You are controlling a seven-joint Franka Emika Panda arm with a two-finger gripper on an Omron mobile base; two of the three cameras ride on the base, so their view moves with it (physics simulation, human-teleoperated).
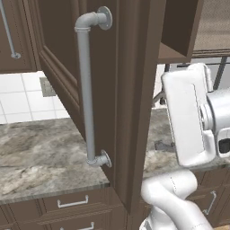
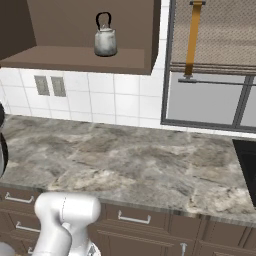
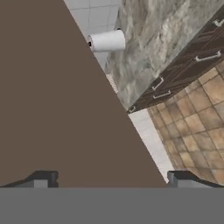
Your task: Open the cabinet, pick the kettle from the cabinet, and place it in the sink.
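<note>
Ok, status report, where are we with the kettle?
Claw open, holding nothing. Cabinet door swung open. Kettle upright on the cabinet shelf, untouched. Open door stands between arm and shelf.

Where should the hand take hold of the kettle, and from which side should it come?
Probably by the thin black arched handle above the kettle. It stands upright in the open cabinet, its handle rising clear of the lid. Come from the open front, level with the arch: the cabinet's walls close the other sides. The hand is open.

Matt brown wooden cabinet (image 1: 130,90), grey metal handle (image 1: 87,85), veined stone counter (image 2: 125,160)
</note>
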